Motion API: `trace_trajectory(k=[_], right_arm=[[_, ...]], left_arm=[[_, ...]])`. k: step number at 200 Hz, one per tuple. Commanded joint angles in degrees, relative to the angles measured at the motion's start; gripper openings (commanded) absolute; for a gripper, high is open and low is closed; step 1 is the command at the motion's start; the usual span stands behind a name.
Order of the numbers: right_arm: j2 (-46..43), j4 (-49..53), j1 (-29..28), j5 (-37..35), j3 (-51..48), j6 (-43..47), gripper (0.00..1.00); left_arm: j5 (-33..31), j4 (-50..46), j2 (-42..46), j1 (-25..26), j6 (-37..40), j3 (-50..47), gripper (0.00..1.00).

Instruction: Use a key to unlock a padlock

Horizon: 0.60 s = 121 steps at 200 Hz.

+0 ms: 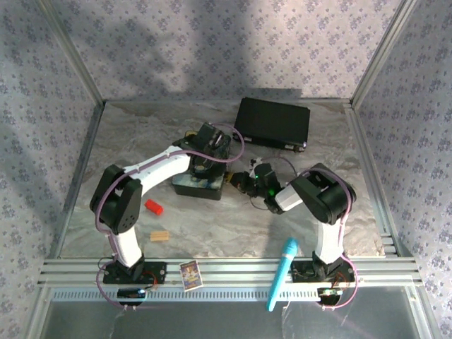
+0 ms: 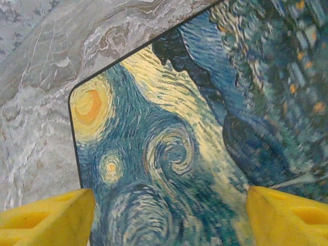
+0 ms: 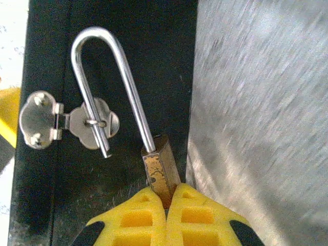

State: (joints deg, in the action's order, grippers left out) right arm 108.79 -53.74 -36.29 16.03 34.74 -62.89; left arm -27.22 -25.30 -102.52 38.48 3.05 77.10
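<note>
While R jaws clamp padlock (image 3: 160, 171), shackle (image 3: 132, 95) open, L jaws apart over painted tin (image 2: 179, 154).

Quick colour rundown: the tin (image 2: 169, 154) lid was all painted swirls, deep blues with yellow and orange whorls plus dark navy patches. The table (image 2: 36, 77) was grey-white marble with brownish veins. The padlock (image 3: 160, 171) had a slightly tarnished brass-gold body and a shiny silver shackle (image 3: 130, 87). The hasp (image 3: 66, 120) was silver too, and the panel (image 3: 128, 31) was black. The left gripper (image 2: 170, 218) had plain yellow fingers (image 2: 46, 220), and the right gripper (image 3: 166, 197) was yellow with black patches. The arms (image 1: 152, 168) were white and black with purple cables (image 1: 241, 145). There was also a red block (image 1: 153, 207), a tan block (image 1: 159, 236), a black case (image 1: 272, 123) and a cyan stick (image 1: 281, 275). The walls (image 1: 212, 42) were pale lilac with a tiny flower print.
</note>
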Motion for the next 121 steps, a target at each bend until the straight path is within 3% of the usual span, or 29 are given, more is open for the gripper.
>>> trace_trajectory(k=[1,26,59,91,121], right_arm=[[0.2,5.4,-3.4,-5.8,-2.8,-5.9,0.00],[2.0,0.0,-4.8,-8.2,-4.3,-11.4,0.00],[5.4,-4.0,-4.8,-5.5,-3.8,-16.8,0.00],[9.3,-8.2,-6.5,-3.4,-2.4,-21.6,0.00],[9.5,-5.9,-7.9,-3.6,-1.1,-20.5,0.00]], left_arm=[[-1.5,-8.5,3.0,2.5,-3.7,4.7,0.81],[-2.1,-12.6,4.4,6.4,-6.7,3.8,0.81],[-3.8,-20.3,7.3,9.6,-12.5,-1.8,0.69],[3.9,-22.9,10.8,10.0,-12.8,-7.4,0.68],[2.9,-22.4,10.4,11.2,-12.2,-11.0,0.68]])
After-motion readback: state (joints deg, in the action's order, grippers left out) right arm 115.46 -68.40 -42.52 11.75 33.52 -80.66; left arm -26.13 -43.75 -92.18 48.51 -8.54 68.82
